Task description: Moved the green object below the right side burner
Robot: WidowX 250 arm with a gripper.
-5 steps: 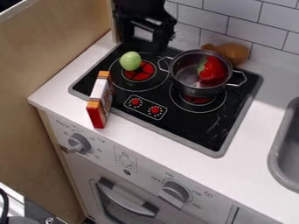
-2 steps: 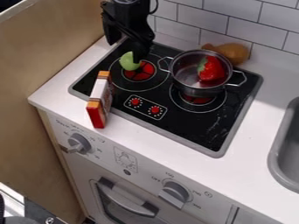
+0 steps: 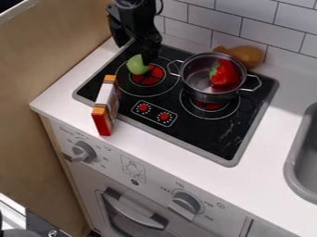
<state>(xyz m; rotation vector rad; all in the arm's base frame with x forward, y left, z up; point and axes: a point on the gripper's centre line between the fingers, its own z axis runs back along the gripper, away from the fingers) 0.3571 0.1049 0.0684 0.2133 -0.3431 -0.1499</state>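
Near the back left corner of the stove (image 3: 213,142), the green object (image 3: 136,65) is seen at the left burner (image 3: 148,81), partly hidden by the gripper (image 3: 145,56); whether it is opened or closed cannot be told.

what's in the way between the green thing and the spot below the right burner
Nothing visible stands directly between the green object and the stovetop below the right burner. The pot on that burner flanks the route, one handle jutting toward the object, so it may need some clearance.
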